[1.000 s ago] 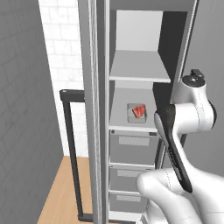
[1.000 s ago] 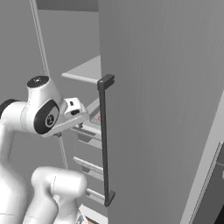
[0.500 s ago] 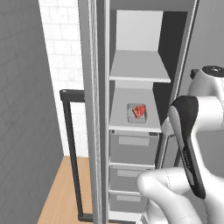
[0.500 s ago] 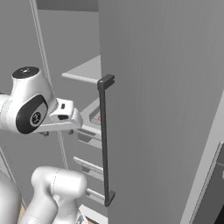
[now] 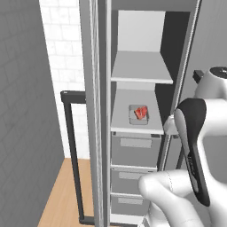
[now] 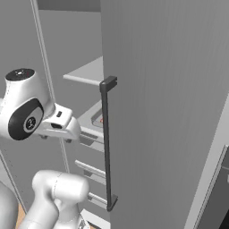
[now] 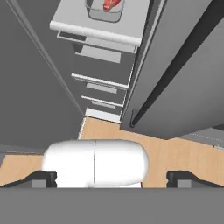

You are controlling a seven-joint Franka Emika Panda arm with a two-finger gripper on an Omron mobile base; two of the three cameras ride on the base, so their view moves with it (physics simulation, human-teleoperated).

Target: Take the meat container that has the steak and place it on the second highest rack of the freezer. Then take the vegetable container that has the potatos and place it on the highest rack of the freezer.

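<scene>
The freezer [image 5: 142, 111] stands open, a tall narrow grey cabinet with pale shelves above and grey drawers [image 5: 135, 150] below. On the second highest rack [image 5: 124, 119] sits a small grey meat container [image 5: 138, 114] holding the steak [image 5: 141, 112] — a flat red slab with pale streaks. The container rests about midway across that shelf in the left base view, close to the front edge. The highest rack [image 5: 142, 66] above it is bare.

In the hand view the same container [image 7: 106, 9] shows at the top edge, with the steak [image 7: 111, 4] inside it, on the shelf board [image 7: 105, 26] over the stacked drawer fronts. The camera looks steeply down here, past the drawers to a wooden floor [image 7: 175, 157].

The gripper [image 7: 111, 177] is drawn back from the shelves, out in front of the freezer and apart from the container. Its two dark finger tips [image 7: 41, 177] stand at the far sides of the hand view, spread wide, with nothing between them.

From the right base view the freezer door [image 6: 165, 112] swings toward the camera, its long dark bar handle [image 6: 106, 143] running down the near edge. The white arm [image 6: 27, 112] sits to the left of that door, its wrist level with the shelf that carries the container [image 6: 97, 120] — only a corner of the tray peeks past the handle there.

In the left base view another dark bar handle [image 5: 73, 155] stands on the left, in front of a white tiled wall [image 5: 57, 44].
</scene>
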